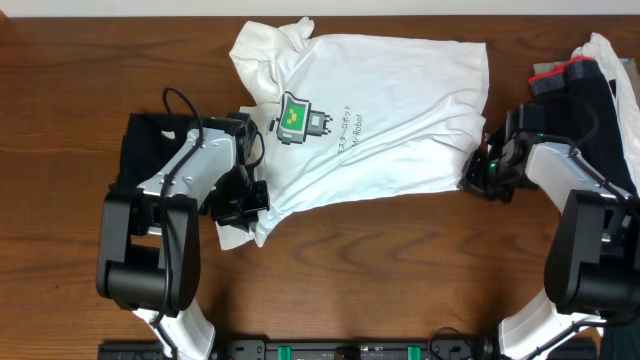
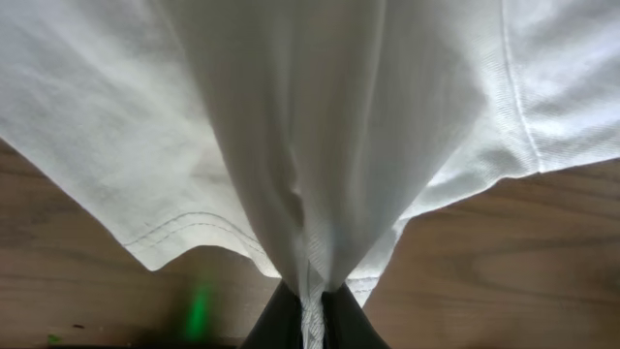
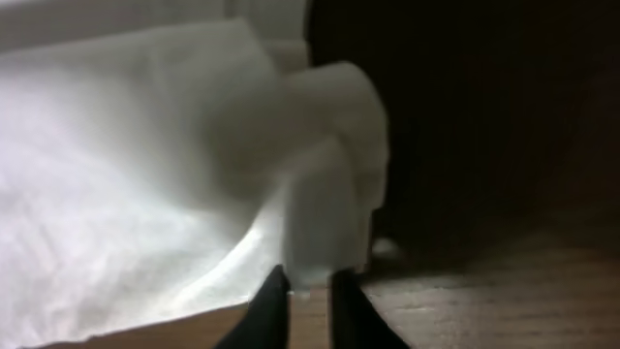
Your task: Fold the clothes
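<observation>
A large white T-shirt (image 1: 400, 110) with a green robot print (image 1: 293, 117) lies spread across the back middle of the wooden table. My left gripper (image 1: 256, 196) is at the shirt's lower left edge. In the left wrist view it (image 2: 312, 325) is shut on a gathered fold of the white fabric (image 2: 320, 145), which rises in a ridge from the jaws. My right gripper (image 1: 478, 178) is at the shirt's lower right corner. The right wrist view shows its fingers (image 3: 310, 286) drawn nearly together at a bunched edge of the shirt (image 3: 329, 165), still closing on it.
A black garment (image 1: 150, 135) lies under the left arm at the left. At the far right sits a pile of black and white clothes (image 1: 600, 80) with a red item (image 1: 575, 70) on top. Bare wood (image 1: 380, 270) shows in front of the shirt.
</observation>
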Robot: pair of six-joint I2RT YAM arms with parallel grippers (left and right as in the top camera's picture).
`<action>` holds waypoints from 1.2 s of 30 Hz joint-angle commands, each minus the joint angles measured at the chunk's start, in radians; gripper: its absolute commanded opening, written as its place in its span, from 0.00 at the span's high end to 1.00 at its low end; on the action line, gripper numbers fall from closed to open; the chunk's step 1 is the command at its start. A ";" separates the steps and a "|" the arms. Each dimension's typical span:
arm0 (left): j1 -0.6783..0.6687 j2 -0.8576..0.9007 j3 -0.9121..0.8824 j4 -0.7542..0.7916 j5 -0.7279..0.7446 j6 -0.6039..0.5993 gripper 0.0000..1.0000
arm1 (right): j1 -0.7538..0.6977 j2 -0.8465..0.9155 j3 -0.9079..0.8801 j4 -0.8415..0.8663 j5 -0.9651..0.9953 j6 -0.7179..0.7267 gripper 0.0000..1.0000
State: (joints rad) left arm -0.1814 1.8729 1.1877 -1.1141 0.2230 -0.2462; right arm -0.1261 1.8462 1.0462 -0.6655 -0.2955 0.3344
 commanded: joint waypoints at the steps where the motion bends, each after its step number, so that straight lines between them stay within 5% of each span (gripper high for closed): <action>1: 0.002 -0.009 -0.006 -0.004 0.002 0.021 0.94 | -0.003 0.026 -0.026 -0.027 0.049 0.013 0.99; 15: 0.002 -0.010 -0.006 -0.118 0.002 0.059 0.94 | -0.071 -0.302 -0.004 -0.284 0.467 0.048 0.99; 29: -0.059 -0.056 -0.006 -0.261 0.052 0.075 0.94 | -0.079 -0.366 -0.009 -0.401 0.464 0.032 0.98; 32: -0.095 -0.107 -0.006 -0.262 0.054 0.042 0.88 | -0.079 -0.366 -0.009 -0.400 0.450 0.033 0.73; 36: -0.113 -0.201 -0.006 -0.266 0.054 0.021 0.83 | -0.079 -0.367 -0.007 -0.361 0.391 0.028 0.66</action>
State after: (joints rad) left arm -0.2909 1.7390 1.1862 -1.3655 0.2790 -0.2047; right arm -0.1925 1.4830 1.0370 -1.0420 0.1211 0.3599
